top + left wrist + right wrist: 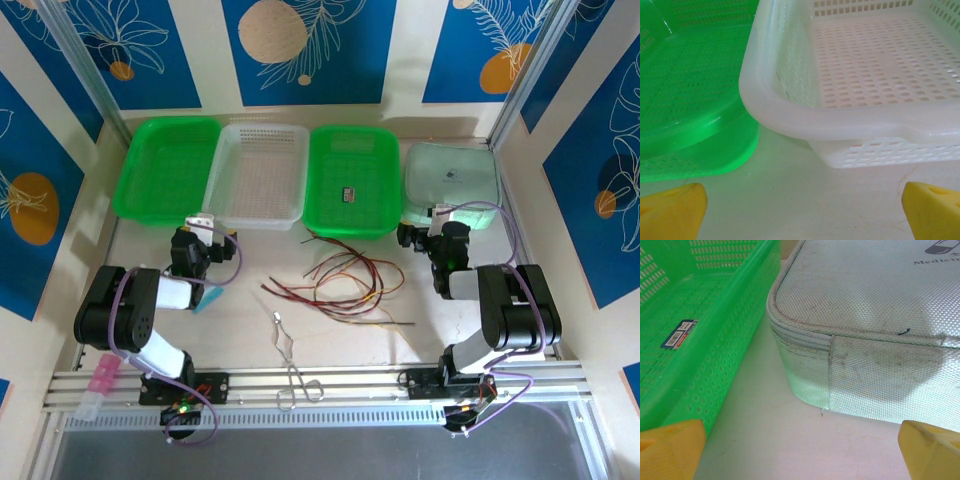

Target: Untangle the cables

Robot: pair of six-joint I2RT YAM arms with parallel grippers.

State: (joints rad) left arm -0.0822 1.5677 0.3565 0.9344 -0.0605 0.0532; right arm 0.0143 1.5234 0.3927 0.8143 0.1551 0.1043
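Thin red, brown, black and yellow-orange cables (340,280) are being seen tangled on the bench (230,320).
The left hand (805,210) and right hand (800,450) are being held spread, empty.

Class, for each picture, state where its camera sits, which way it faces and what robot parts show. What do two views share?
Top external: above and behind, looking down on the cables; left arm and right arm show.
Left wrist: at the left end effector, facing the white basket; yellow fingertips show.
Right wrist: at the right end effector, facing the mesh pouch; yellow fingertips show.
Shared: top and left wrist show the white basket.
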